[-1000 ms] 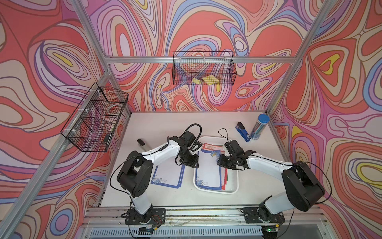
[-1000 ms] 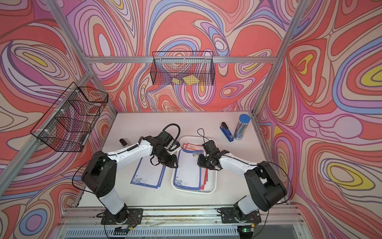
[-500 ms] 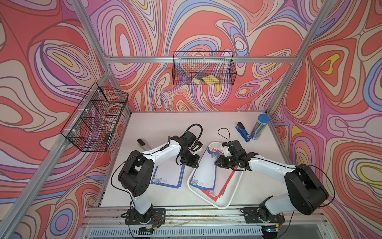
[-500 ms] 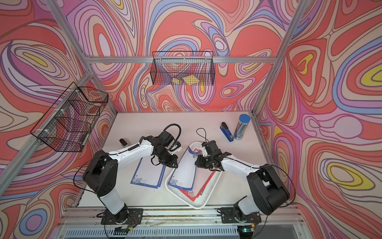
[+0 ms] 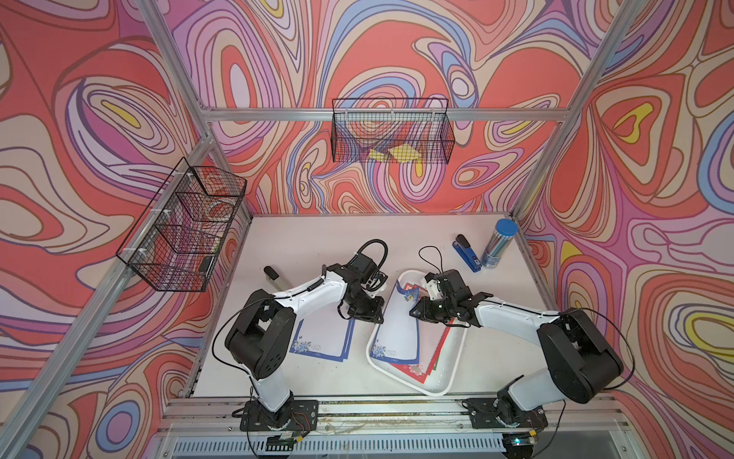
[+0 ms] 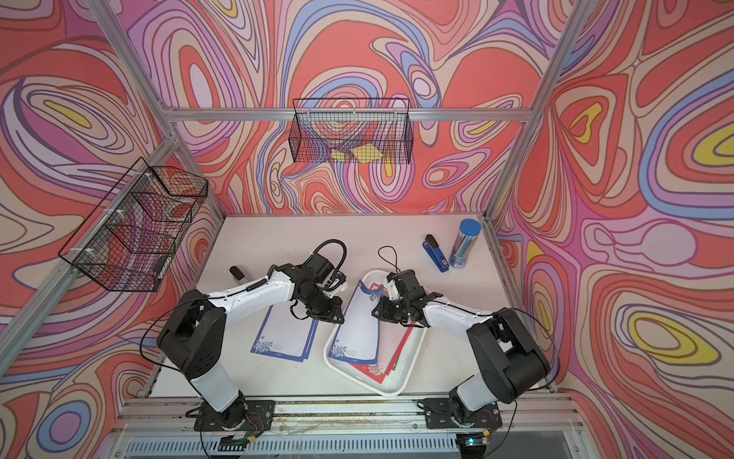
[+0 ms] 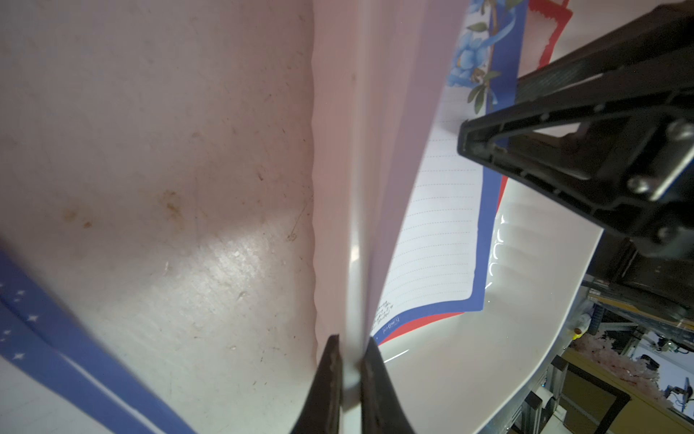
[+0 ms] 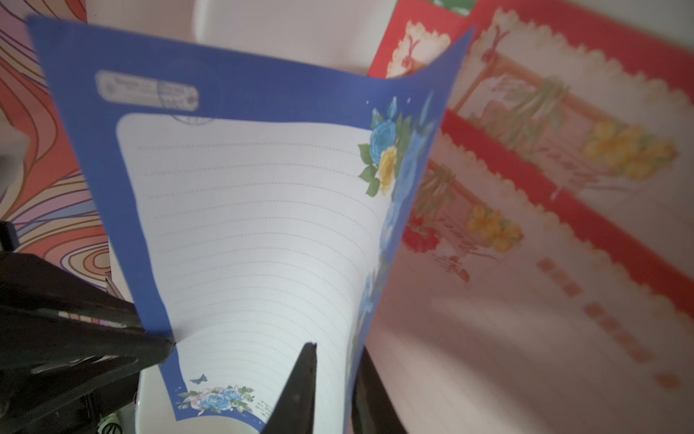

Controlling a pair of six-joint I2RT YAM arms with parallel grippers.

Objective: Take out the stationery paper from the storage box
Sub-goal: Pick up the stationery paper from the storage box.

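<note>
Left end effector clamped on storage box rim | right end effector part open around the edge of a blue-bordered sheet | we noted blue sheets out on worktop; red sheets left inside.

stationery paper in storage box | loose sheets left of it

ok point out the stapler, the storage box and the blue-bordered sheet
blue stapler (image 5: pixel 468 256), a top view, on its body
storage box (image 5: pixel 447 367), a top view, on its bare inner wall
blue-bordered sheet (image 8: pixel 255 233), right wrist view, on its lined middle
</note>
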